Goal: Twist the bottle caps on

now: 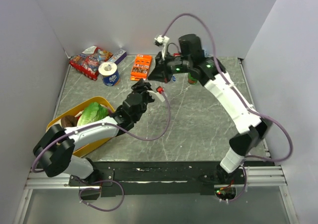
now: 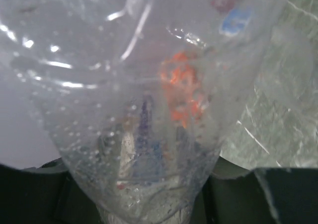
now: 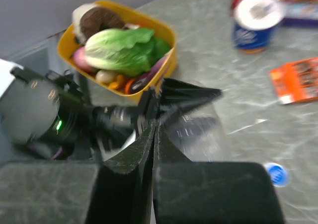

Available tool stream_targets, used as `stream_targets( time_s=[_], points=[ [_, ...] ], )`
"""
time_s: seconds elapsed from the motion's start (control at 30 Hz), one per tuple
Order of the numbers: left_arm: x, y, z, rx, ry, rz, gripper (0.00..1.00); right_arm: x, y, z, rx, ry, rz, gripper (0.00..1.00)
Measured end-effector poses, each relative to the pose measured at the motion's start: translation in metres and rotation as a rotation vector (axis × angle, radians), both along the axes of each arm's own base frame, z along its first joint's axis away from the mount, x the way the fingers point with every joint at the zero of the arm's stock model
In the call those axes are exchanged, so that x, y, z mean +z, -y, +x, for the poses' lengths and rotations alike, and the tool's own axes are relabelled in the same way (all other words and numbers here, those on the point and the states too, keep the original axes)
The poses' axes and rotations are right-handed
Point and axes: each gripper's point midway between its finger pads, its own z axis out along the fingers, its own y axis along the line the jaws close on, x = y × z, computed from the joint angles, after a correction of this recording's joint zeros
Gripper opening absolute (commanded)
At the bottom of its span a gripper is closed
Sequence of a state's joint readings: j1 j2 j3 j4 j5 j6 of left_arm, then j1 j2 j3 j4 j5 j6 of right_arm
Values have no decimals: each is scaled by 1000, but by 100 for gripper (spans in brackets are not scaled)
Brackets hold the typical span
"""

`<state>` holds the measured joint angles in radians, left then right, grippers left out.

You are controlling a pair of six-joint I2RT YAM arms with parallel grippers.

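My left gripper is shut on a clear bottle that fills the left wrist view, wet with droplets; the gripper's midpoint lies at the bottle's base. In the right wrist view the same bottle shows held in the dark left fingers. My right gripper hangs just behind the left one, its jaws pressed together right beside the bottle, with nothing seen between them. One blue cap with a white mark sits on the other clear bottle on the table. The other cap is out of view.
A yellow tub of lettuce and other food sits at the left, also in the right wrist view. A blue-and-white tape roll, an orange box and snack packets lie at the back. A green glass bottle stands behind the right arm.
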<state>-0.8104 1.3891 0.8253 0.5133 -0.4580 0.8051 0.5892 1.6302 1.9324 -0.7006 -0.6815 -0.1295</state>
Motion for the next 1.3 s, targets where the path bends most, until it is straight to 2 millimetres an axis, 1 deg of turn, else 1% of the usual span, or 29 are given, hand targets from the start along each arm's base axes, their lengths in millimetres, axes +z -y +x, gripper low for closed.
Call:
stream_targets(
  time_s=[0.07, 0.1, 0.13, 0.2, 0.23, 0.3, 0.33, 0.4, 0.43, 0.53, 0.57, 0.6, 0.67, 0.73, 0.8, 0.83, 0.87, 0.93, 1.03, 1.1, 1.17, 1.23, 1.3],
  points=[
    [3, 7, -1, 1, 31, 5, 1, -18, -11, 0, 11, -126, 1, 1],
    [4, 7, 0, 10, 40, 6, 1, -26, -13, 1, 7, -181, -1, 2],
    [2, 4, 0, 24, 37, 18, 1, -29, -14, 3, 3, -219, 9, 4],
    [-1, 1, 0, 35, 34, 27, 1, -31, -11, 8, -26, -274, 23, 7],
    [0, 0, 1, 42, 36, 21, 1, -31, -7, 10, -39, -292, 27, 15],
    [1, -2, 0, 43, 37, 18, 1, -26, -2, 14, -56, -310, 48, 22],
    [0, -3, -1, 41, 34, 15, 1, -22, 1, 17, -65, -314, 58, 28],
    [-6, -7, -6, 23, 12, 12, 1, -14, 7, 21, -65, -319, 87, 35],
    [-9, -7, -9, 3, -3, 13, 1, -9, 11, 23, -59, -310, 99, 43],
    [-14, -7, -17, -69, -55, 14, 1, 9, 24, 26, -22, -204, 120, 53],
    [-15, -6, -21, -107, -79, 16, 1, 15, 30, 24, -6, -150, 120, 54],
    [-16, -6, -24, -132, -93, 17, 1, 22, 36, 20, 19, -78, 114, 56],
    [-21, -2, -32, -206, -135, 28, 1, 32, 47, 3, 78, 50, 89, 60],
    [-28, 0, -38, -260, -173, 42, 1, 37, 56, -20, 150, 188, 53, 63],
    [-40, 2, -47, -334, -231, 66, 1, 38, 64, -52, 240, 343, 1, 66],
    [-49, 4, -53, -375, -271, 82, 1, 37, 66, -62, 272, 394, -18, 68],
    [-52, 3, -54, -383, -287, 86, 1, 33, 67, -78, 326, 465, -46, 69],
    [-61, 2, -60, -427, -345, 105, 1, 22, 69, -96, 401, 574, -95, 71],
    [-62, 4, -66, -479, -390, 111, 1, -12, 70, -118, 521, 690, -177, 72],
    [-58, 7, -70, -521, -400, 112, 1, -35, 72, -124, 579, 736, -234, 72],
    [-57, 11, -74, -556, -403, 112, 1, -51, 71, -125, 620, 768, -276, 72],
    [-58, 13, -80, -593, -415, 123, 1, -62, 70, -124, 646, 797, -313, 72],
    [-60, 14, -86, -621, -429, 132, 1, -67, 70, -121, 656, 818, -333, 71]
  ],
)
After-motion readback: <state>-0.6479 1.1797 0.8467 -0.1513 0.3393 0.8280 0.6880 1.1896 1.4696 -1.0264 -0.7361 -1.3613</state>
